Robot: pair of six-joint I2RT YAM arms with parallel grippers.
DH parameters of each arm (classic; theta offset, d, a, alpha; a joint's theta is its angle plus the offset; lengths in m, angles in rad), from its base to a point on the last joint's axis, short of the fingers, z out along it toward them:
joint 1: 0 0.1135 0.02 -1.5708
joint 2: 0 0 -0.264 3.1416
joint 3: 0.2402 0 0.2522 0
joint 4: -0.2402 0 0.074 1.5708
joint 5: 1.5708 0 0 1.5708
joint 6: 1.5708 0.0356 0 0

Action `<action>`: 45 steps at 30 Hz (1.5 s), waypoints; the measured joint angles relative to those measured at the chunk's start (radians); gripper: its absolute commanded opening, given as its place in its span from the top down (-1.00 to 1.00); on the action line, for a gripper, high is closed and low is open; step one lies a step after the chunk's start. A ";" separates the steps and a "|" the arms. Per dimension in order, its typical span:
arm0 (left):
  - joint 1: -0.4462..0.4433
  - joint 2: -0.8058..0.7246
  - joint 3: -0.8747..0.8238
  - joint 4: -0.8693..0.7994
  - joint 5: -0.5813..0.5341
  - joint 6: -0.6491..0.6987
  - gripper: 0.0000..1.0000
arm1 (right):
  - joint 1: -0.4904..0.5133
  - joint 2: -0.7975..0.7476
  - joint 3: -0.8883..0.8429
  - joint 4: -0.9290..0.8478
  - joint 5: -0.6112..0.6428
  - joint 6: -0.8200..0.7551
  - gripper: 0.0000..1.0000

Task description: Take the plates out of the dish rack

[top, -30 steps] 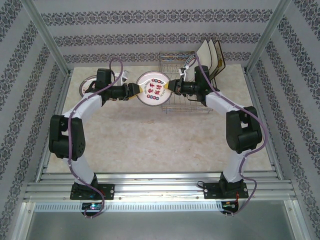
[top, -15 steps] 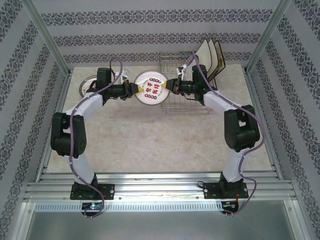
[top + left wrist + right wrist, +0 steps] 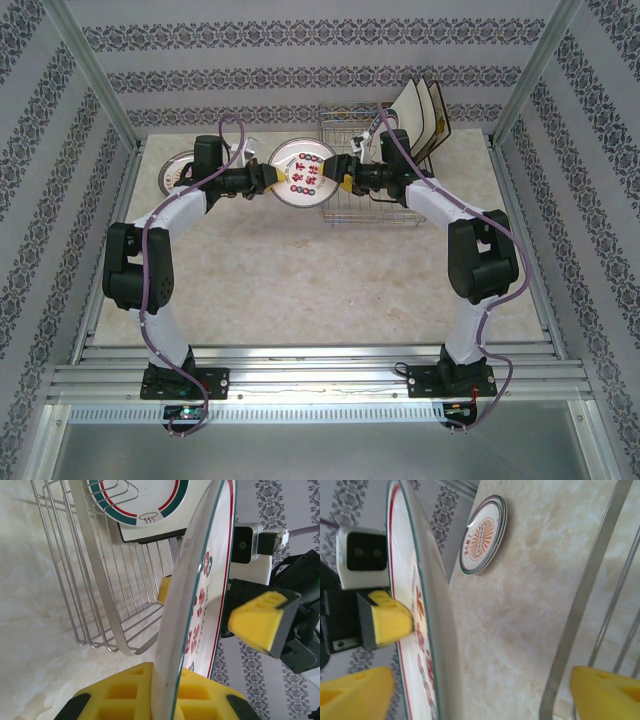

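a small round white plate with red and teal markings (image 3: 303,172) is held roughly level in the air above the cream marbled tabletop (image 3: 300,270), just beside the left end of the silver wire dish rack (image 3: 385,195) at the far side. its left edge is clamped between the yellow pads of the left gripper (image 3: 284,177), whose jaws are closed tight on the rim; in the left wrist view the plate is seen edge-on extending from between those pads. the right gripper (image 3: 337,178) is set at the plate's opposite edge with its jaws spread wide, one yellow finger on each side of the plate and neither seen pressing on it. three cream square plates with dark rims (image 3: 418,108) are stood upright at the far right end of the rack. a round plate with an orange sunburst pattern (image 3: 482,535) is laid flat on the tabletop to the left, well apart from the rack.
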 measured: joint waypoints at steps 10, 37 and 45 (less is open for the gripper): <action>0.035 0.006 -0.012 0.047 0.007 -0.034 1.00 | -0.060 -0.085 0.067 -0.296 0.160 -0.160 -0.96; 0.345 -0.094 -0.172 0.043 -0.209 -0.029 1.00 | -0.229 -0.165 0.280 -1.009 1.050 -0.584 -0.96; 0.414 -0.054 -0.209 0.104 -0.248 -0.056 1.00 | -0.229 -0.166 0.279 -1.014 1.043 -0.591 -0.96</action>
